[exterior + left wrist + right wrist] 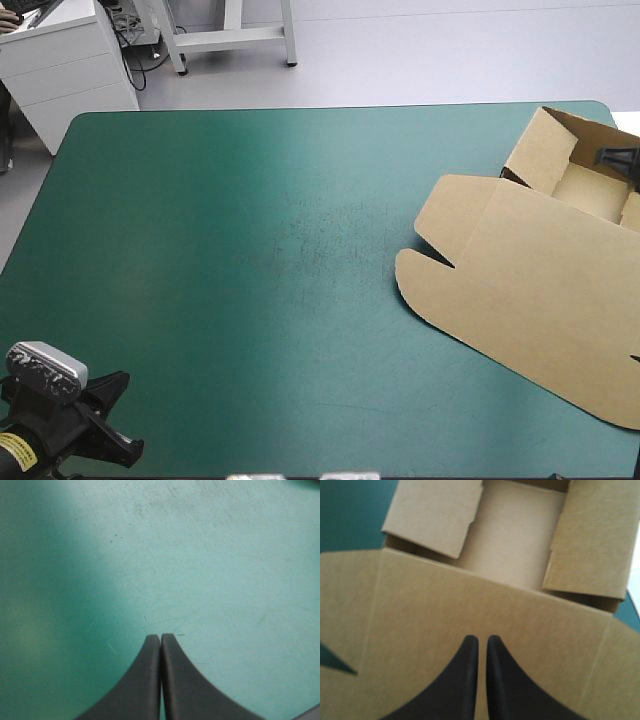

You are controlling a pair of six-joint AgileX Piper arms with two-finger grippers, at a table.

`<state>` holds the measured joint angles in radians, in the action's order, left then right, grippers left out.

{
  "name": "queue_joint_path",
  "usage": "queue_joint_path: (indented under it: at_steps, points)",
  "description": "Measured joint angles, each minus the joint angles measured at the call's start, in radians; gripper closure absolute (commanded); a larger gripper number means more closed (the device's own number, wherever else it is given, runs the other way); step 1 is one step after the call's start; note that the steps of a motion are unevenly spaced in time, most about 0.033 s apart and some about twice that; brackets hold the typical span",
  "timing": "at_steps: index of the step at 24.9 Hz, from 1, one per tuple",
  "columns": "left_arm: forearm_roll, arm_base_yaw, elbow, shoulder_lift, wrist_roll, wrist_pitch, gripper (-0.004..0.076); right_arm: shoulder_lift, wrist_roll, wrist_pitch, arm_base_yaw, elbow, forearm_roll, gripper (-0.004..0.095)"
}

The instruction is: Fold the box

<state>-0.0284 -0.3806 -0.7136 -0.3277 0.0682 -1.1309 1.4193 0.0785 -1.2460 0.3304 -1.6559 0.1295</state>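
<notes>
The brown box [530,290] lies at the table's right side. It is an open tray [585,190] toward the far right corner, with the lid [520,300] flat and reaching toward the front edge. In the right wrist view my right gripper [482,641] is shut above the lid [470,610], with the tray [515,535] ahead and two side flaps leaning inward. A black part of the right arm [618,160] shows over the tray at the right edge. My left gripper [112,415] sits at the front left corner, far from the box, and its fingers [160,639] are shut over bare cover.
The teal-green cover [250,250] stretches bare from the box to the left edge. A white drawer cabinet [60,60] stands on the floor beyond the far left corner. The box overhangs the table's right edge.
</notes>
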Motion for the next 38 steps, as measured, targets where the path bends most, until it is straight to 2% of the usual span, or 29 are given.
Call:
queue_joint_path:
  at_steps: [3, 4, 7, 10, 14, 22, 28, 33, 38]
  points:
    - [-0.004, 0.0, 0.0, 0.0, 0.0, 0.0, 0.0756, -0.233, 0.016, 0.006, -0.182, 0.22, 0.005, 0.0926]
    - [-0.005, 0.0, 0.0, 0.0, 0.0, 0.0, 0.0756, -0.272, 0.024, 0.012, -0.213, 0.258, 0.006, 0.0926]
    - [-0.011, 0.0, 0.0, 0.003, -0.004, 0.012, 0.0756, -0.509, 0.066, 0.111, -0.359, 0.482, 0.007, 0.0926]
    - [-0.027, 0.0, 0.0, 0.041, -0.004, 0.039, 0.0756, -0.701, 0.106, 0.197, -0.434, 0.676, 0.006, 0.0926]
    - [-0.028, 0.0, 0.0, 0.112, 0.013, 0.068, 0.0756, -0.9, 0.143, 0.287, -0.445, 0.872, 0.004, 0.0926]
    - [-0.042, 0.0, 0.067, 0.237, 0.09, 0.118, 0.0756, -1.125, 0.182, 0.397, -0.446, 1.085, 0.004, 0.0926]
    - [-0.136, 0.0, 0.161, 0.337, 0.097, 0.175, 0.0756, -1.291, 0.189, 0.428, -0.446, 1.182, 0.004, 0.0926]
    - [-0.142, 0.0, 0.21, 0.344, 0.098, 0.178, 0.0756, -1.415, 0.181, 0.433, -0.446, 1.214, 0.005, 0.0926]
    - [-0.142, 0.0, 0.23, 0.346, 0.108, 0.18, 0.0756, -1.433, 0.162, 0.433, -0.446, 1.223, 0.006, 0.0926]
